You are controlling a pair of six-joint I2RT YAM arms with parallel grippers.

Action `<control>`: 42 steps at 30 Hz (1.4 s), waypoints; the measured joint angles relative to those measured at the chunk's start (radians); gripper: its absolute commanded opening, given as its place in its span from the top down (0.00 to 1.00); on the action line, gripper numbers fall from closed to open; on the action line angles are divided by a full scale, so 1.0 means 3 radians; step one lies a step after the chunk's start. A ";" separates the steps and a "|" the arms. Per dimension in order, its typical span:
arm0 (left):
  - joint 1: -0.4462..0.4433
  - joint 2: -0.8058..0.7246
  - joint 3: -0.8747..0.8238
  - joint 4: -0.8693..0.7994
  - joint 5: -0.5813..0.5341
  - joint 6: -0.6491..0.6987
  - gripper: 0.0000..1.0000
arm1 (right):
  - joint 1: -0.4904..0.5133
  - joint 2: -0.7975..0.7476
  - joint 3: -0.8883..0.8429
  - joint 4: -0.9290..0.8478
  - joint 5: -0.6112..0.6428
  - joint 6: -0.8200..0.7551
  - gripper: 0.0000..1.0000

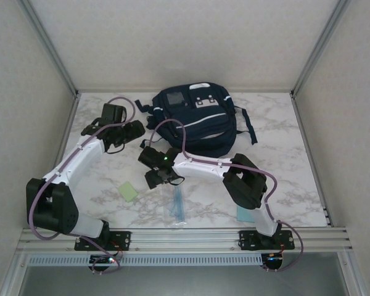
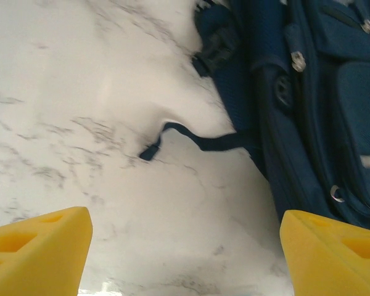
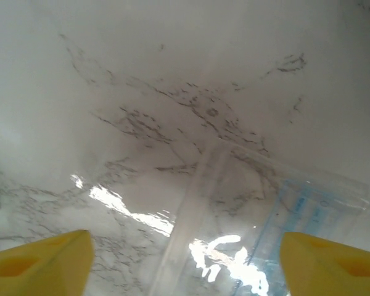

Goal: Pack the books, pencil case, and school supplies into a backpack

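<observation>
White marble-pattern tabletop [image 1: 283,154] with grey veining forms the work surface. Pale textured walls [image 1: 172,37] box it in on three sides.

Left gripper [image 2: 185,246]: in the left wrist view, the two yellow wedge-shaped fingers [image 2: 43,246] stand wide apart at the lower corners. Nothing lies between them and the jaws hold nothing. Bare marble shows under the gap. Beyond the fingers, a dark blue webbing strap [image 2: 197,139] lies curved on the table. It runs to the large navy-blue fabric backpack [image 2: 314,92], which takes up the right side of that view, with metal zip pulls and part of a white stripe showing. In the top external view, this gripper sits just beside the backpack's left edge.

Right gripper [image 3: 185,259]: the yellow fingers [image 3: 43,262] are likewise spread wide, with nothing clamped between them. Ahead of the gap, toward the right finger, the long clear bluish plastic ruler [image 3: 302,213] lies flat on the marble. Clear glossy plastic beside it catches glare. Whether either finger touches it cannot be told. In the top external view, this gripper sits over the table centre, near the ruler's far end.

Further out, the backpack lies at the far centre of the table with its grey and white front patches facing up. A pale green square pad [image 1: 129,192] lies flat to the left of the ruler, near it but apart. A light blue square pad [image 1: 244,214] lies near the front edge, partly covered by the right arm [image 1: 246,182].
</observation>
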 measured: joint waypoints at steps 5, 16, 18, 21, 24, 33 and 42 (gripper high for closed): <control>0.0209 -0.0089 -0.0198 0.0080 -0.0075 -0.0116 0.20 | 0.0004 0.0163 0.0092 -0.0072 0.0065 0.0034 0.42; 0.0357 -0.0336 -0.0537 0.0186 -0.0083 -0.0309 0.20 | -0.0047 0.0483 0.0328 -0.0270 0.0084 0.0079 0.71; 0.0357 -0.0384 -0.0553 0.0196 -0.0084 -0.0310 0.20 | -0.0089 0.0478 0.0308 -0.0237 0.0033 0.0114 0.77; 0.0357 -0.0448 -0.0594 0.0197 -0.0079 -0.0331 0.20 | -0.0151 0.0449 0.0268 -0.0223 -0.0022 0.0141 0.99; 0.0357 -0.0473 -0.0636 0.0221 -0.0051 -0.0378 0.20 | -0.0189 0.0429 0.0253 -0.0217 -0.0075 0.0164 1.00; 0.0266 -0.0473 -0.0829 0.0525 0.0463 -0.0364 0.22 | -0.0389 0.0146 0.0072 -0.0057 -0.0248 0.0154 1.00; -0.0195 -0.0659 -0.1114 0.0927 0.1058 -0.0034 0.19 | -0.0942 -0.0777 0.0064 0.0165 -0.0476 0.0097 1.00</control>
